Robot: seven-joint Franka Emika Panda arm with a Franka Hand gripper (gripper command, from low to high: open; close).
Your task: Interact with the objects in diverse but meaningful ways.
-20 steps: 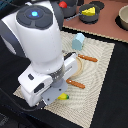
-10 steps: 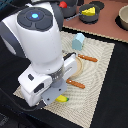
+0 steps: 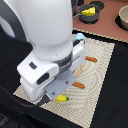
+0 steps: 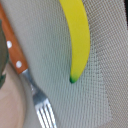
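Gripper fingers are out of sight in both views, so I cannot tell whether they stand apart or together; the wrist camera looks straight down on the yellow banana (image 4: 79, 35), lying flat on the woven placemat (image 4: 107, 60), its long axis roughly parallel to the fork (image 4: 27, 80) beside it (apart, not touching); bare mat lies on its far side.

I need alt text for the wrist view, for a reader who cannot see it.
A yellow banana with a green tip lies on a woven placemat. Beside it, apart from it, lies a fork with an orange riveted handle, next to a tan plate's rim.
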